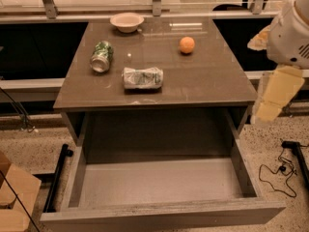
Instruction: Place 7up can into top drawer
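Here, the scene as I saw it from the camera view.
Jaws: mine hung at the right edge of the view, off the right side of the desk (203,76) and above the speckled floor. A pale cream part showed beneath my white arm (289,33). How far they stood open I could not tell, and the can was not in them.
7up can (142,78): lay dented on its side on the desk top, near the middle and toward the front edge, well apart from my jaws.
Top drawer (159,182): stood pulled out below the desk's front edge, grey floor and walls in view, long front panel nearest the camera.
Green can (101,56): lay on its side, left of and behind the 7up can, silver end facing forward.
Bowl (126,21): stood at the desk's rear, left of centre.
Orange (187,45): rested toward the rear right, apart from both cans.
Cable (277,170): black, lay on the floor right of the drawer.
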`<act>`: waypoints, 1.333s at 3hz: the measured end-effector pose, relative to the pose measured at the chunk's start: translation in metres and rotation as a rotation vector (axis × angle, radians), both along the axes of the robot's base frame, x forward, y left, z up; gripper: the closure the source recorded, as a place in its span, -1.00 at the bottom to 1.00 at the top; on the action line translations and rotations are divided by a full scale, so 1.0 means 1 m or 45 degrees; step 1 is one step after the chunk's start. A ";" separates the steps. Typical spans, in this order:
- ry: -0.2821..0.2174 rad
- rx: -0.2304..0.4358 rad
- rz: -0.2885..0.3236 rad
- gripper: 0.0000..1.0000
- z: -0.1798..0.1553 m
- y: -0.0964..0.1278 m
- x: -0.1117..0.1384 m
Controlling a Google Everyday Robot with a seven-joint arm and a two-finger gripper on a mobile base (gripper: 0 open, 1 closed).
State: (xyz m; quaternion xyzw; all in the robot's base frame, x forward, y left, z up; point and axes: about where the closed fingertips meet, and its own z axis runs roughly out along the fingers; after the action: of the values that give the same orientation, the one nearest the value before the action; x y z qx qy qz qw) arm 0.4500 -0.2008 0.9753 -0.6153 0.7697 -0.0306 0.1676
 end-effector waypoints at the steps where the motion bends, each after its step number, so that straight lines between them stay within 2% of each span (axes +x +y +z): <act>1: -0.037 0.039 0.060 -1.00 -0.002 0.025 0.023; 2: -0.055 0.082 0.126 -1.00 -0.008 0.055 0.052; 4: -0.054 0.089 0.095 -1.00 -0.018 0.064 0.059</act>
State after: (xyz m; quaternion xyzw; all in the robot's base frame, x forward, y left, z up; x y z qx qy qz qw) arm 0.5090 -0.1367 0.9573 -0.6365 0.7431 -0.0104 0.2062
